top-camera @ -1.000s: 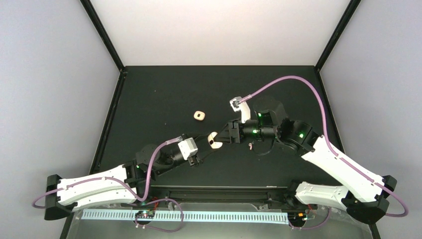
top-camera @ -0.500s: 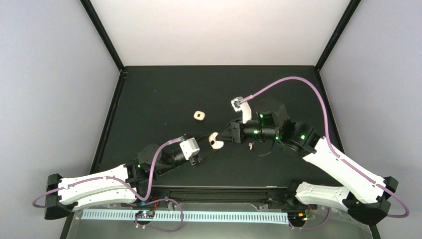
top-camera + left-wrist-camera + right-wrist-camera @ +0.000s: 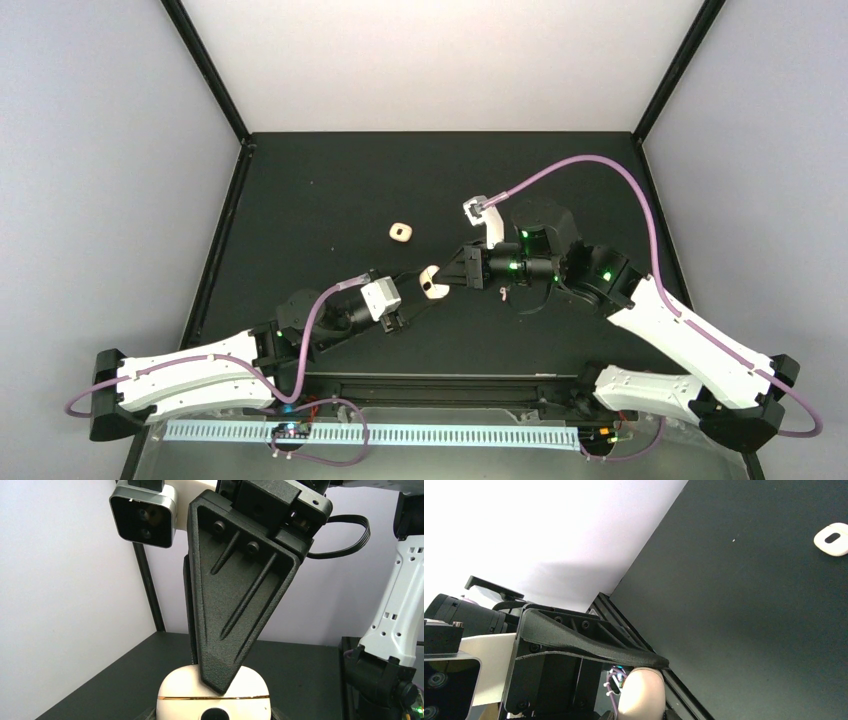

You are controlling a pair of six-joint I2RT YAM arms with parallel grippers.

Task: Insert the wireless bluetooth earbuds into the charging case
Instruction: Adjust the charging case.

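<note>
Left fingers [image 3: 413, 297] hold one case [image 3: 432, 282]; second case [image 3: 401, 232] apart; one earbud [image 3: 503, 293].

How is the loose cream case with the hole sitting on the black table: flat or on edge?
Flat: the cream rounded-square case lies broad face and hole up on the black table.

cream charging case [image 3: 432, 283], seemingly closed, second case [image 3: 401, 232] lying flat behind, tiny earbud [image 3: 503, 292] nearby

no legible text, labels, brands or numbers
</note>
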